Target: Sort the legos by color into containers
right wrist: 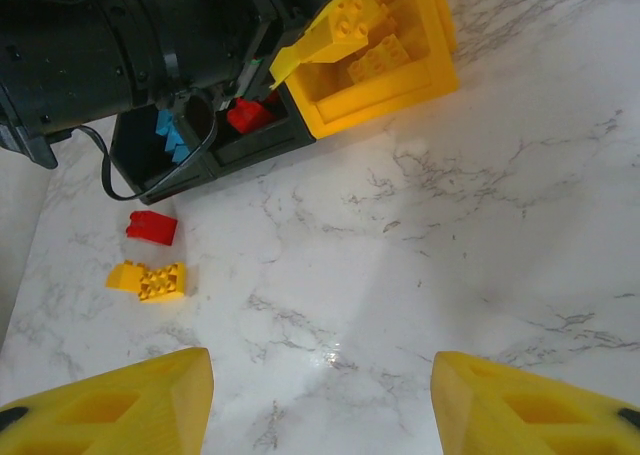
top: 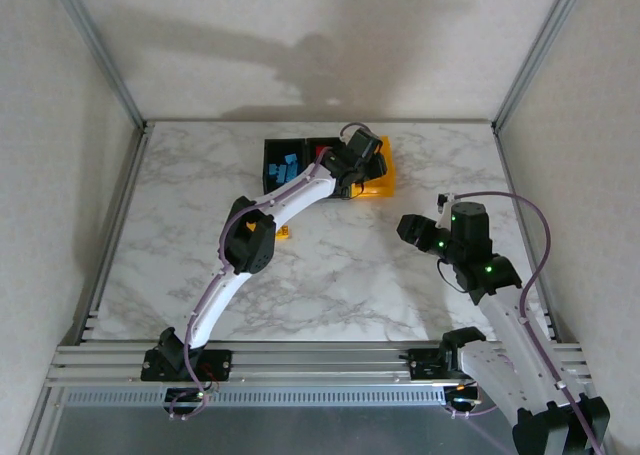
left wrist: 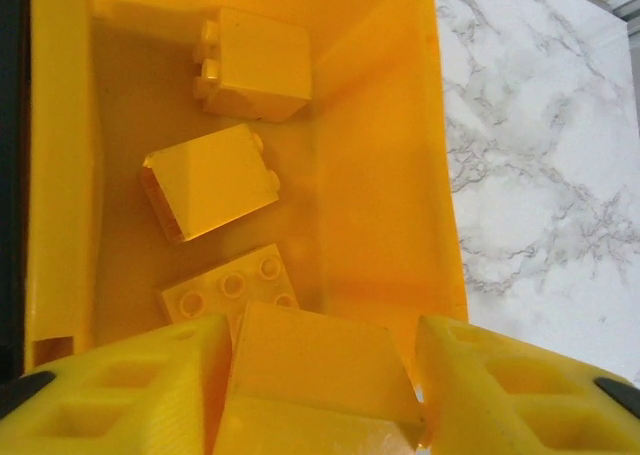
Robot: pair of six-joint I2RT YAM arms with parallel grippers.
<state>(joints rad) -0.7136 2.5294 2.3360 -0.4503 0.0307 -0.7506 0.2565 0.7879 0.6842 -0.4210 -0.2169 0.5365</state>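
- Left gripper [left wrist: 320, 347] hangs over the yellow bin [left wrist: 380, 175] with a yellow brick [left wrist: 310, 375] between its fingers; whether it is pinched or loose I cannot tell.
- Right gripper [right wrist: 320, 375] hovers above bare desk [top: 330, 265], fingers spread wide with nothing between them.
- Three bins stand joined in a row at the far middle of the desk, the yellow one at the right end.
- The end black bin [top: 267, 165] holds blue bricks [right wrist: 170, 135]; the middle black bin [right wrist: 270, 143] holds a red brick [right wrist: 248, 115].
- Three yellow bricks [left wrist: 210, 180] lie inside the yellow bin.
- A loose red brick [right wrist: 151, 227] and two loose yellow bricks [right wrist: 150, 278] lie just beside each other on the desk, near the black end of the row.
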